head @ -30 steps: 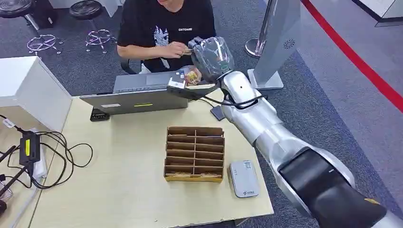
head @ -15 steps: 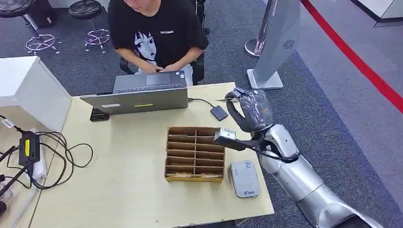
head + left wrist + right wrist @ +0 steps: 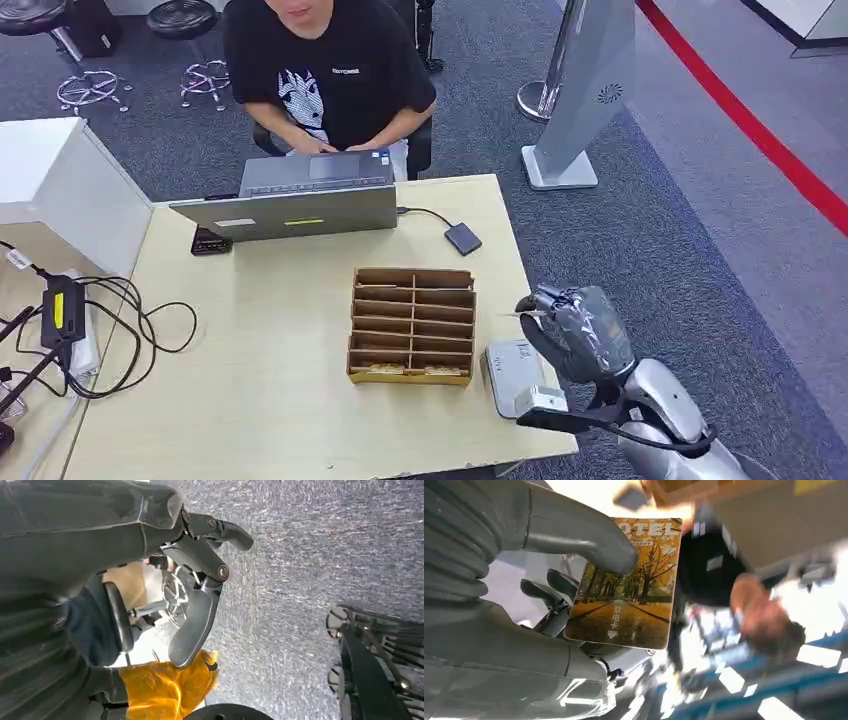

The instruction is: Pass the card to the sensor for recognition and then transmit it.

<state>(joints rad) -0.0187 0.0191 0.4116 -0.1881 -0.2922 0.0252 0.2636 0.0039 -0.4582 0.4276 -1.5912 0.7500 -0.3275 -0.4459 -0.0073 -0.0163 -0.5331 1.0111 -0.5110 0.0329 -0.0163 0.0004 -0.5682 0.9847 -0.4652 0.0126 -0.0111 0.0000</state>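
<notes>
My right hand point(image 3: 575, 330) hangs just off the table's point(image 3: 270, 400) right edge, beside the grey card sensor point(image 3: 512, 375), and it pinches the card point(image 3: 626, 585) between my thick thumb and the darker fingers point(image 3: 544, 592) behind it. From the wrist I can read the card face: an autumn avenue of yellow trees, the letters "OTEL" along one edge with the first letter covered by my thumb, and the characters "取电卡" above a small arrow. From my head the card point(image 3: 527, 313) is no more than a thin edge poking from the hand. The sensor carries a small logo and print too fine to read. The person point(image 3: 325, 70) at the laptop point(image 3: 300, 200) wears a black shirt with a white graphic and a short word I cannot make out. The cardboard card rack point(image 3: 410, 322) sits mid-table. My left hand point(image 3: 200, 590) hangs over grey carpet, fingers loosely apart, holding nothing.
</notes>
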